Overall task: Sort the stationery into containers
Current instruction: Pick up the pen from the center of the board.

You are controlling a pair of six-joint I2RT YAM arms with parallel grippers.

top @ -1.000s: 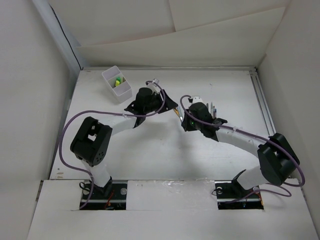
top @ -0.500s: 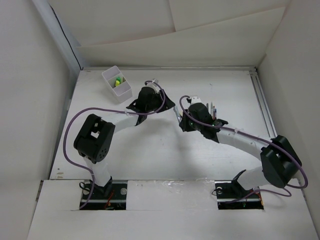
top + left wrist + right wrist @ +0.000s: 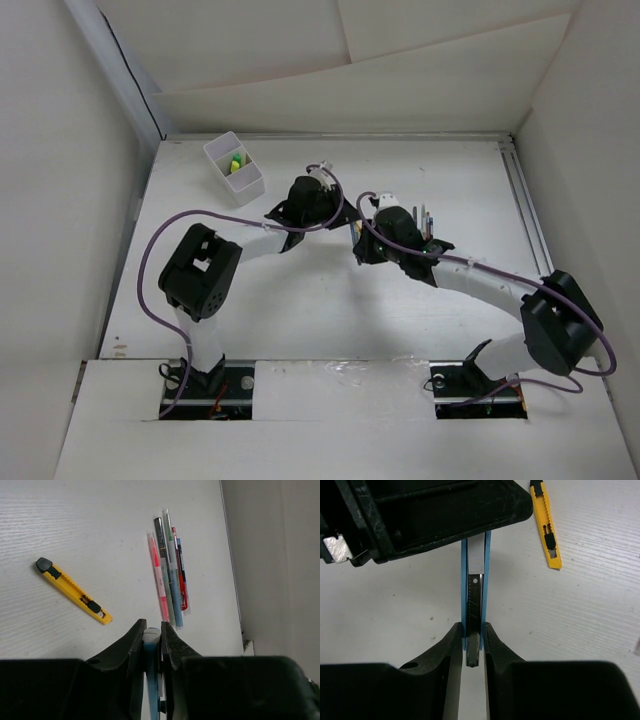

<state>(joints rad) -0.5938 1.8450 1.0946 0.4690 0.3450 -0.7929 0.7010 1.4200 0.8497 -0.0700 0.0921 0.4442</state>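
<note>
Your left gripper (image 3: pixel 151 630) is clenched on the rounded end of a blue cutter (image 3: pixel 474 575). Your right gripper (image 3: pixel 473 630) is clamped on the opposite end, so the cutter bridges the two pairs of jaws. From the right wrist, the black body of the left gripper hides the cutter's far end. From the left wrist, you see only its tip between the fingers.

A yellow cutter (image 3: pixel 72 591) lies flat on the table (image 3: pixel 75 520), beyond the left jaws and off to their left. A row of pens (image 3: pixel 170 570) lies just beyond those jaws, slightly to the right. The pink pen carries a white label, but its print is too small to read, as are the markings on the others.

The white divided tray (image 3: pixel 248 183) sits well apart from both jaws, left of the left gripper. One compartment holds something yellow-green that you cannot make out from above.
</note>
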